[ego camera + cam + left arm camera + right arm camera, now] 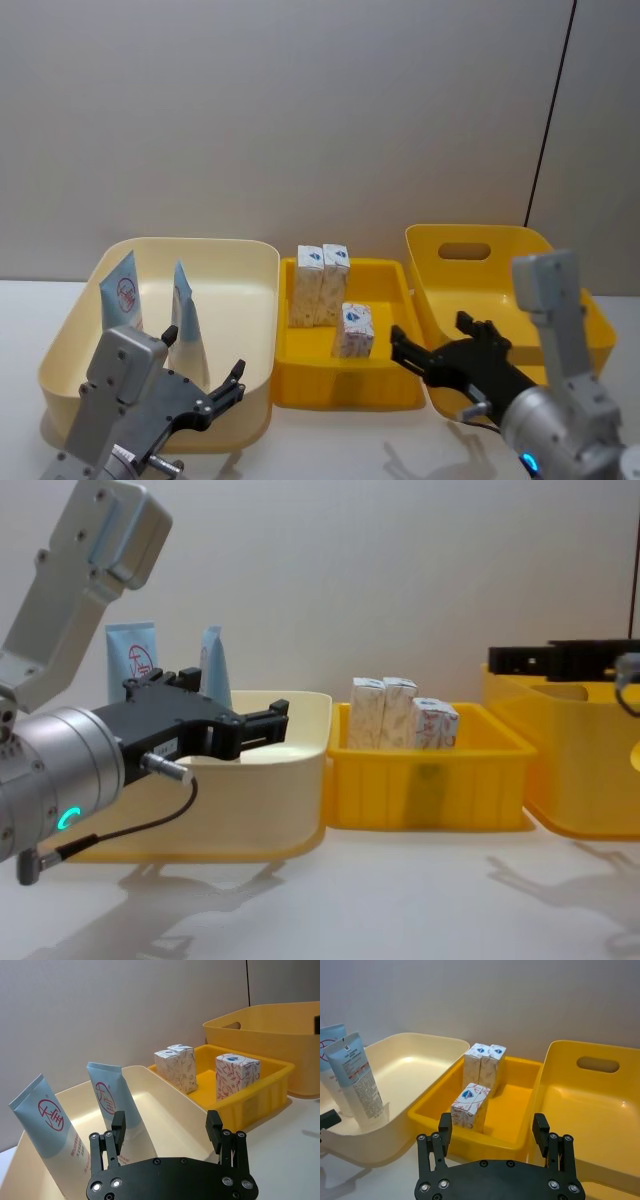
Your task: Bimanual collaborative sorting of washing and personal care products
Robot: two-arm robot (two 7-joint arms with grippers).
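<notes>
At lower left of the head view: left gripper (166, 1122), fingers spread wide, gripping nothing. Sits just before the near rim of the cream bin (250, 300). Inside that bin, toward its left wall: 2 light-blue tubes (123, 290), standing crimped end up. Left wrist view brings out a red logo on each. Right wrist view gives rows of small print on the nearer one. At frame centre, small yellow tray (400, 290) with 3 patterned packs (322, 283): 2 touching at the back, third pack (353, 330) apart, nearer the front. Chest view adds their tops above the tray rim. At lower right: right gripper (492, 1122), fingers likewise apart, empty, beside the big yellow bin (560, 260).
</notes>
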